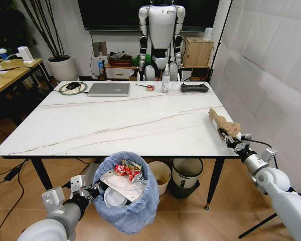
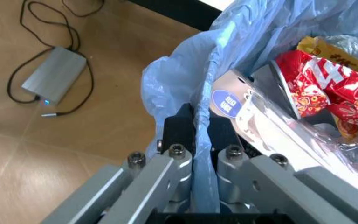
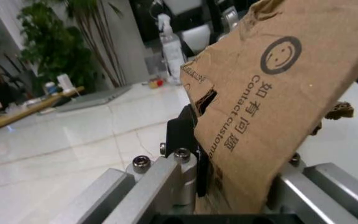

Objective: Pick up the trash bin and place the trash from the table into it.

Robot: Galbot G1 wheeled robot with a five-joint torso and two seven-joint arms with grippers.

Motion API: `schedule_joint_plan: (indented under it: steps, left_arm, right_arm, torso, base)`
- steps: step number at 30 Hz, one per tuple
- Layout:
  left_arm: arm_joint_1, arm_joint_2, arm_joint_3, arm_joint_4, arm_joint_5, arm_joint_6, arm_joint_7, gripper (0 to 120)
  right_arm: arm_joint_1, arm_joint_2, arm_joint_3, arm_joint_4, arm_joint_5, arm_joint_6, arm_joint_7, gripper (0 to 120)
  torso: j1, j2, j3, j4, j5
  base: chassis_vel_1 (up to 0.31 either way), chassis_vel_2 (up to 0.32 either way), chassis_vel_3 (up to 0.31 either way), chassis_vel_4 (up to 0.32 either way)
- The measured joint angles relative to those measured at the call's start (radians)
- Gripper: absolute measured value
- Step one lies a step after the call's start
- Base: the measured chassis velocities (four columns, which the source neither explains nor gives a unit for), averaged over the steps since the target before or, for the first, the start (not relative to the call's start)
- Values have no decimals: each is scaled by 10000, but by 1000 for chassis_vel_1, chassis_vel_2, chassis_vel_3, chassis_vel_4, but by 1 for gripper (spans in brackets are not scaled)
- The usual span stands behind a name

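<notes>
The trash bin (image 1: 133,208), lined with a light-blue bag, hangs below the table's (image 1: 140,118) front edge. My left gripper (image 1: 95,190) is shut on its rim; in the left wrist view the fingers (image 2: 180,128) pinch the bag-covered rim of the bin (image 2: 173,79). Inside lie a red wrapper (image 2: 328,81), a yellow wrapper (image 2: 319,49), a clear plastic package (image 1: 121,182) and a white lid (image 1: 115,198). At the table's right edge my right gripper (image 1: 230,137) is shut on a piece of brown cardboard, whose printed face (image 3: 278,88) shows in the right wrist view.
At the far side of the table lie a grey laptop (image 1: 109,89), a mouse (image 1: 72,85), a spray bottle (image 1: 165,79) and a black controller (image 1: 194,88). Under the table stand a cream bucket (image 1: 161,176) and a white-and-grey bin (image 1: 186,173). A wooden desk (image 1: 7,73) stands at left.
</notes>
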Motion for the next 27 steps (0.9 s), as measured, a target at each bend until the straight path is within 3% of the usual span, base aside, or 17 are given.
schedule_joint_plan:
  steps: [7, 12, 21, 23, 27]
  left_arm:
    - [-49, 94, 19, -71, -262, 17, -93, 0]
    - [-63, 117, 52, -123, -371, 52, -191, 0]
    - [49, 332, 264, -276, -547, 66, -296, 0]
    - [61, 335, 256, -286, -553, 67, -296, 0]
    - [131, 337, 151, -372, -579, 58, -296, 0]
  right_arm:
    - [-1179, -676, 361, 1948, 838, 286, -1397, 0]
    - [-1499, -1135, 5, 3254, 1152, 479, -1827, 0]
    - [-337, -2101, -2475, 5014, 1369, 428, -2257, 0]
    - [-288, -2130, -2551, 5048, 1384, 425, -2261, 0]
    - [1158, -2726, -4625, 5649, 1673, 436, -2378, 0]
  torso:
    - [-1, 0, 0, -4, 0]
    - [-2, 1, 0, -1, 0]
    - [-2, 2, 1, -1, 0]
    - [-2, 2, 1, -2, 0]
    - [-1, 2, 0, -1, 0]
  base:
    - [0, 0, 0, 0]
    - [0, 0, 0, 0]
    - [0, 0, 0, 0]
    - [0, 0, 0, 0]
    - [0, 0, 0, 0]
